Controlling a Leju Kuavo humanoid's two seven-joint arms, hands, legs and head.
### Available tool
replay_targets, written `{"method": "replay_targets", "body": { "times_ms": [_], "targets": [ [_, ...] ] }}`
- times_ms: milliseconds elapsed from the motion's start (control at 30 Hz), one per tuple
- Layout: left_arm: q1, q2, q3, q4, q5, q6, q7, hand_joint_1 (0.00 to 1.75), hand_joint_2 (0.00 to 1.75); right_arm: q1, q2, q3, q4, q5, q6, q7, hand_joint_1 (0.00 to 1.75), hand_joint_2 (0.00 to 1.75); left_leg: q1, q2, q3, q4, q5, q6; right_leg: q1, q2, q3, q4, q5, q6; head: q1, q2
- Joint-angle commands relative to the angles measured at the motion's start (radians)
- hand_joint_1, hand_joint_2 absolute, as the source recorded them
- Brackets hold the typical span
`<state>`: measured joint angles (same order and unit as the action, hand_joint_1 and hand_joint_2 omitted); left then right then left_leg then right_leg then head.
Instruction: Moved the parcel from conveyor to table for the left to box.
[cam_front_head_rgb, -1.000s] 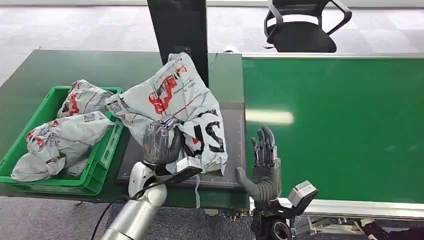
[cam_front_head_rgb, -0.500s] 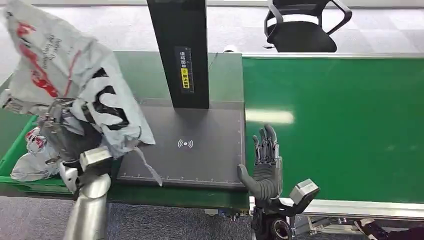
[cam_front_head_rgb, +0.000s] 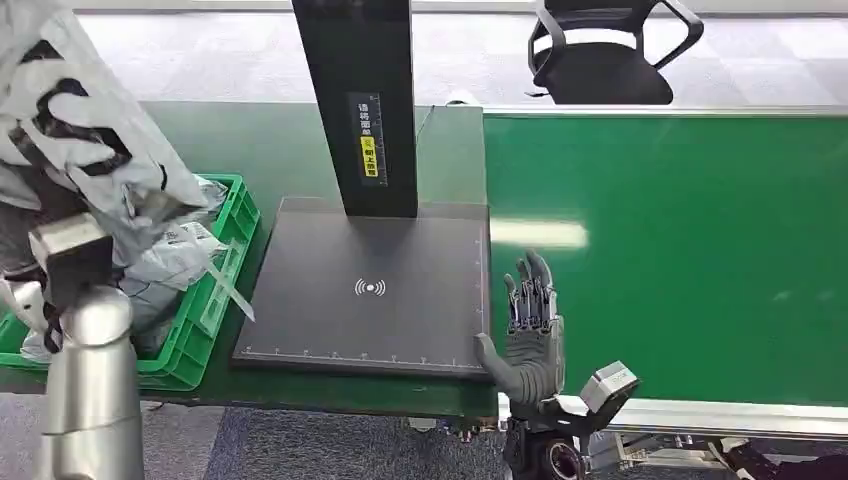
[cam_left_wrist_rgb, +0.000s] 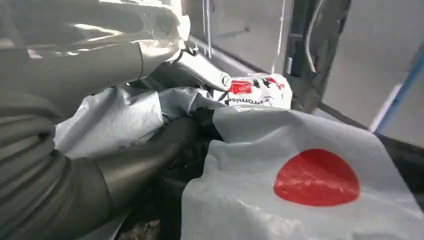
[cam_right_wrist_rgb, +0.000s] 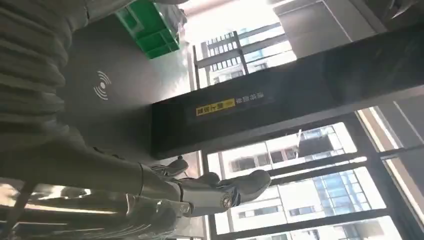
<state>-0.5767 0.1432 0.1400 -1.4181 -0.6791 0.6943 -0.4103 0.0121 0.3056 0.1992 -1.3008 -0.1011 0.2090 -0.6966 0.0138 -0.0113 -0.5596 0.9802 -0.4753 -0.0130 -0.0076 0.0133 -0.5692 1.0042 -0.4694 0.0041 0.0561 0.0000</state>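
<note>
A crinkled grey plastic parcel (cam_front_head_rgb: 75, 130) w/ black and red print is gripped by the left hand (cam_left_wrist_rgb: 150, 160) and held above the green ribbed plastic crate (cam_front_head_rgb: 215, 300). More soft grey mailer bags (cam_front_head_rgb: 175, 255) are piled in the crate. The right hand (cam_front_head_rgb: 530, 330) is held empty, fingers spread, betw. the flat matte-black scanner pad (cam_front_head_rgb: 400, 300) and the smooth green conveyor belt (cam_front_head_rgb: 680, 250).

The parcel (cam_front_head_rgb: 85, 150) hides the left hand holding it and runs off the picture's edge above the green crate (cam_front_head_rgb: 222, 290), covering much of the crate's contents. The print on the black post's yellow label (cam_front_head_rgb: 370, 150) is too small to read.
</note>
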Motion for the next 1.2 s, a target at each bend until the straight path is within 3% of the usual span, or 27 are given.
{"method": "replay_targets", "body": {
  "times_ms": [33,500,567,667,800,933,967,1200],
  "targets": [
    [-0.305,0.123,0.053,0.566,-0.231,0.004,0.103,1.66,1.75,-0.010,-0.021,-0.008,0.022,0.009,0.019,0.008,0.00,1.75,0.000,-0.001,0.001,-0.001,0.002,-0.001,0.000,-0.002,0.002,0.000,0.001,-0.001,0.000,0.000],
    [-0.305,0.123,0.053,0.566,-0.231,0.004,0.103,1.66,1.75,-0.010,-0.021,-0.008,0.022,0.009,0.019,0.008,0.00,1.75,0.001,0.001,-0.003,0.000,0.001,-0.001,0.001,-0.001,-0.003,0.000,0.002,-0.003,0.000,0.000],
    [-0.356,0.123,0.035,0.687,-0.390,-0.011,0.236,1.68,1.75,-0.008,-0.023,-0.009,0.017,0.013,0.026,0.010,0.00,1.75,0.000,0.000,-0.003,0.000,0.001,-0.001,0.001,-0.001,-0.003,0.000,0.002,-0.003,0.000,0.000],
    [-0.524,0.131,-0.007,0.924,-0.567,-0.038,0.381,1.66,1.75,0.005,-0.026,-0.011,0.010,0.017,0.032,0.015,0.00,1.75,0.001,-0.002,-0.005,0.001,0.001,-0.001,0.001,-0.003,-0.004,0.001,0.002,-0.003,0.000,0.000],
    [-0.606,0.135,-0.048,1.027,-0.699,-0.101,0.513,1.66,1.75,0.004,-0.031,-0.010,0.031,0.018,0.048,0.009,0.00,1.75,0.001,-0.003,-0.005,0.001,0.002,-0.001,0.002,-0.003,-0.004,0.001,0.002,-0.003,0.000,0.000],
    [-0.635,0.139,-0.066,1.097,-0.798,-0.304,0.620,1.62,1.75,-0.012,-0.037,-0.016,0.054,0.012,0.066,-0.002,0.00,1.75,0.001,0.000,-0.004,0.000,0.002,-0.001,0.001,-0.001,-0.003,0.000,0.003,-0.003,0.001,0.000],
    [-0.654,0.154,-0.133,1.133,-0.886,-0.589,0.718,1.62,1.75,-0.018,-0.037,-0.024,0.055,0.015,0.076,-0.002,0.00,1.75,0.001,0.000,-0.003,0.000,0.002,-0.001,0.002,-0.002,-0.002,-0.001,0.002,-0.003,0.000,0.000],
    [-0.643,0.151,-0.166,1.133,-0.892,-0.633,0.718,1.64,1.75,-0.019,-0.030,-0.042,0.044,0.017,0.077,-0.001,0.00,1.75,0.001,0.001,-0.005,0.001,0.002,-0.001,0.002,-0.001,-0.004,0.000,0.003,-0.003,0.000,0.000]
  ]
}}
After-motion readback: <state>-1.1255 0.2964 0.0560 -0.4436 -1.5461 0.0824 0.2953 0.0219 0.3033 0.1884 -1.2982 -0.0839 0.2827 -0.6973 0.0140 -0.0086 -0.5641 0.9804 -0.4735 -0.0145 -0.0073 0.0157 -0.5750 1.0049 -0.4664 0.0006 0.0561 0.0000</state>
